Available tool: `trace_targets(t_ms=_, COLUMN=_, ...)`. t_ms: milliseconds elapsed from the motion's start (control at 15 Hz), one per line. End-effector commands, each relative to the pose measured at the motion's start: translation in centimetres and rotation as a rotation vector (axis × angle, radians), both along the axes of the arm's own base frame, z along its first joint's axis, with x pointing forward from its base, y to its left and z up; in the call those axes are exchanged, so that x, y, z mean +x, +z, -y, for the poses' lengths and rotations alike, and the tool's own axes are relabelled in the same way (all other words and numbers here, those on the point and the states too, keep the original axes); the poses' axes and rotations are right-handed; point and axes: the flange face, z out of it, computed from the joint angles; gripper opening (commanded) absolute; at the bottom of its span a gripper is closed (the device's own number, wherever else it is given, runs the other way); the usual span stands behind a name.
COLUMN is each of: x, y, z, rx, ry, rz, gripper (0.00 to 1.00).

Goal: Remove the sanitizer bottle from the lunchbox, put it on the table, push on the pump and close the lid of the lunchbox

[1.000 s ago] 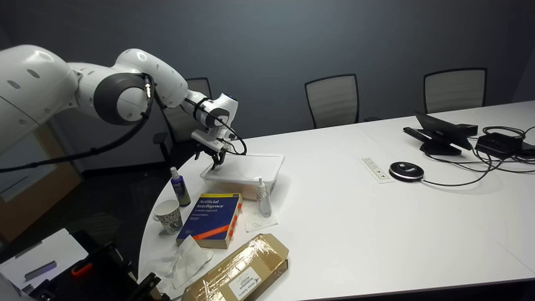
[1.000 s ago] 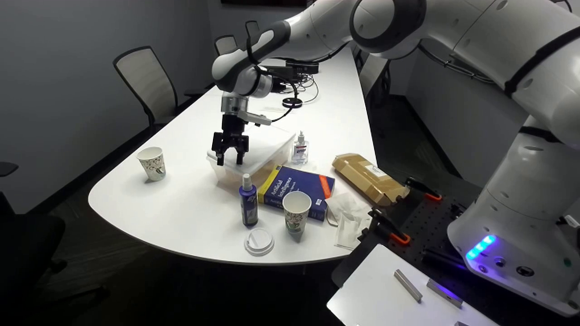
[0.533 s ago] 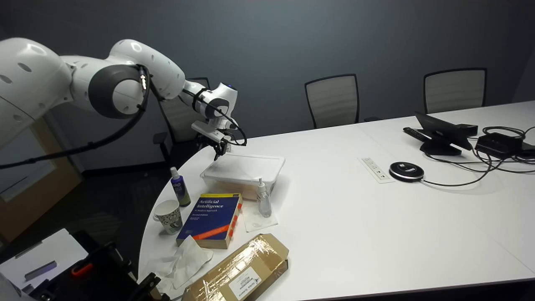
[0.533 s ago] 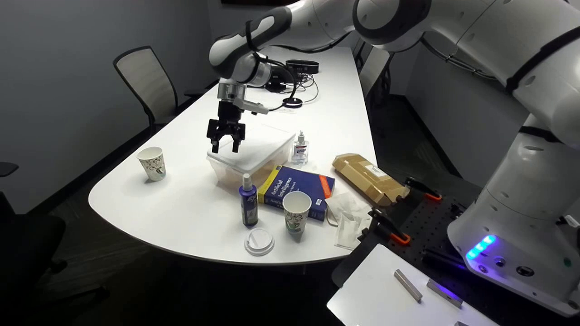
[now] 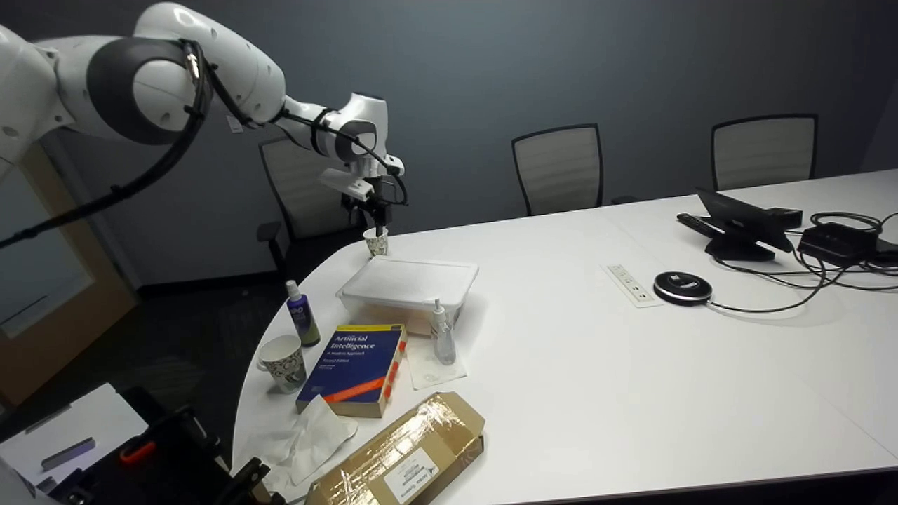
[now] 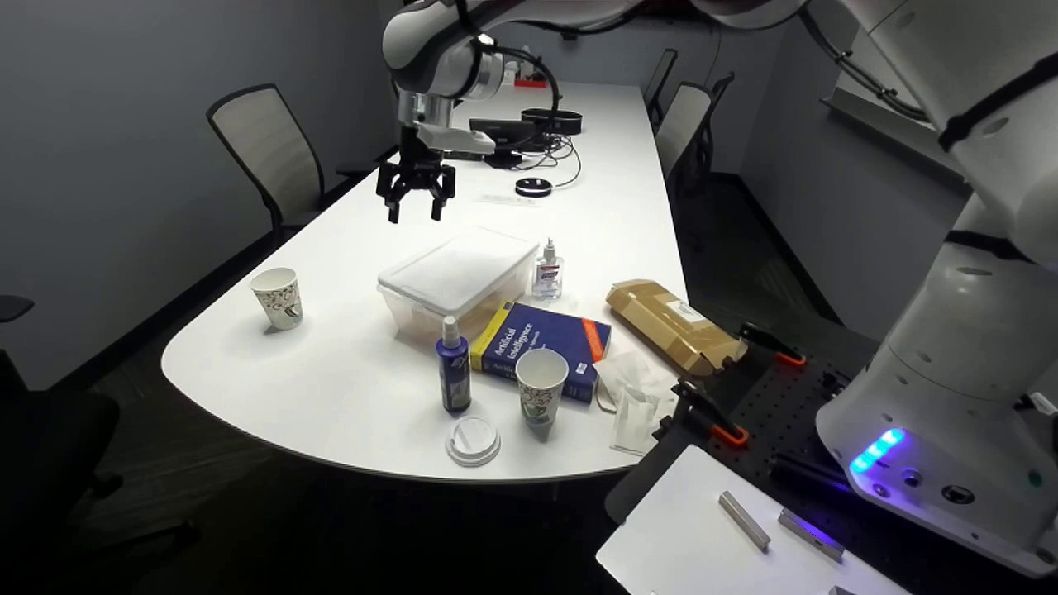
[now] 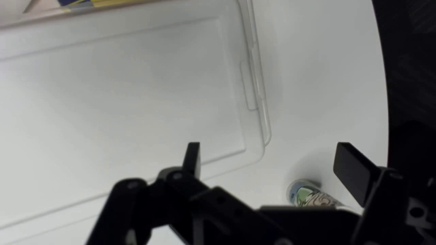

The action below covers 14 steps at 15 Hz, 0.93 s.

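The white lunchbox stands on the white table. Its lid lies flat over the top in both exterior views. The lid fills much of the wrist view, where a clear rim shows past its right edge. The clear sanitizer bottle stands upright on the table beside the lunchbox, with its pump on top; it also shows in an exterior view. My gripper is open and empty, raised above the lunchbox's height. Its spread fingers show in the wrist view.
A blue book, a purple spray bottle, a paper cup and a cup lid stand near the lunchbox. Another paper cup stands apart. A cardboard packet and tissues lie near the robot base.
My open gripper has risen from close over the lid's corner to well above it, moving back from the lid. The lid, lunchbox and sanitizer bottle have not moved.
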Motion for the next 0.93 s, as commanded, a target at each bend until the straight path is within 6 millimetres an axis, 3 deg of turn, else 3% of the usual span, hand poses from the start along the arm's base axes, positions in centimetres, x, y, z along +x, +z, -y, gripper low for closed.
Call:
trace_targets(t_ms=0, x=-2.8, y=3.5, z=2.0, rx=-0.096, ry=-0.162, rz=0.053, gripper=1.00)
trace_targets(t_ms=267, x=-5.4, y=5.1, z=5.9, rx=-0.178, ry=-0.363, rz=0.075, gripper=1.00)
trace_targets(t_ms=600, x=-11.0, y=5.6, z=10.9, rx=-0.294, ry=-0.606, rz=0.013, gripper=1.00)
trace_targets(t_ms=867, x=-15.3, y=5.3, z=12.7, rx=-0.341, ry=-0.685, rz=-0.043, gripper=1.00)
